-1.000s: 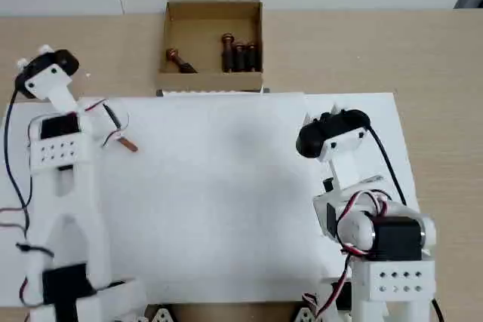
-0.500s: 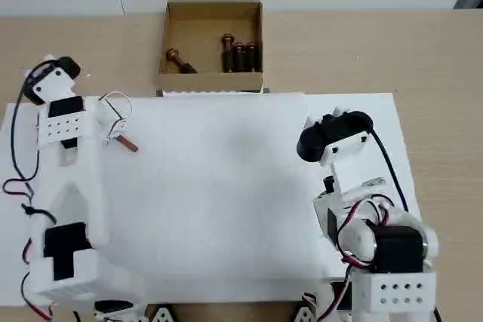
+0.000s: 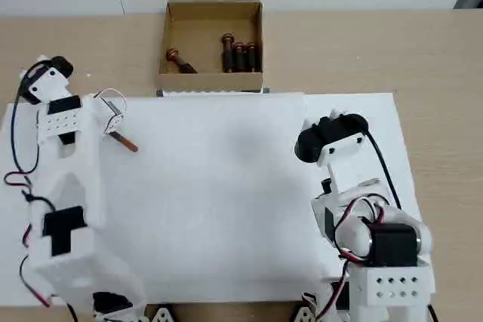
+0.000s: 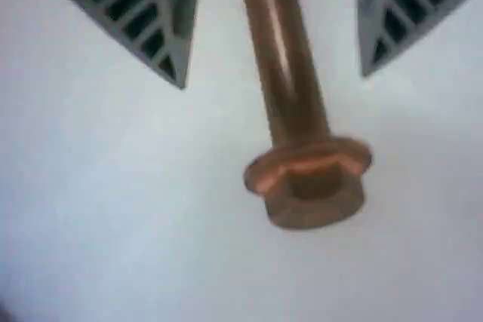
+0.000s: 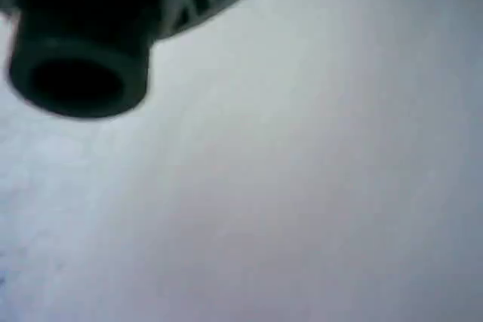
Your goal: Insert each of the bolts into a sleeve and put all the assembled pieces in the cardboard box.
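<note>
Left end effector wide, straddling the bolt lying near bench's left edge | right end effector apparently gripping a sleeve toward right edge | I'd centre on shank, close gently, lift level.

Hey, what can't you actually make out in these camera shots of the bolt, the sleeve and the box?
1. The bolt: left wrist view, the far end of its shank is cut off by the frame edge.
2. The black sleeve: right wrist view, blurred, its rear lost in shadow, so its length is unclear.
3. The pieces in the cardboard box: high view, too small to count surely.
</note>
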{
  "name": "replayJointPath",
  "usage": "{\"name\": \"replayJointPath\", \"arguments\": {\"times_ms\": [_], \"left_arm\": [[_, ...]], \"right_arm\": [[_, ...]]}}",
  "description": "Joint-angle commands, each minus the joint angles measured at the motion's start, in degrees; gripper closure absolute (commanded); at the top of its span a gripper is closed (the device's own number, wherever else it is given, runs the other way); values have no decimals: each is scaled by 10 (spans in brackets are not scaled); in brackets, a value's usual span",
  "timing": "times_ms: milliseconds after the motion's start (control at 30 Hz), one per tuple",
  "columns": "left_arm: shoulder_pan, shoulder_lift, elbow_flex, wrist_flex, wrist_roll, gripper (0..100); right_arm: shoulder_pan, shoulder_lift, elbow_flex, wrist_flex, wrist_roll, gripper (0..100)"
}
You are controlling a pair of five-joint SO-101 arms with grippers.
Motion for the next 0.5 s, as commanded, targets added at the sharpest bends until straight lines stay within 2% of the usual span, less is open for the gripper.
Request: {"name": "replayJointPath", "arguments": {"times_ms": [0, 167, 367, 467], "left_arm": [[-3, 26, -58, -7, 3, 855], [-4, 83, -104, -6, 4, 863], [-14, 110, -112, -6, 4, 994], [-25, 112, -111, -6, 4, 994]], "right_arm": [[1, -6, -4, -12, -3, 995], [1, -6, -4, -12, -3, 995], [1, -6, -4, -16, -3, 995], [1, -4, -4, -21, -3, 995]]}}
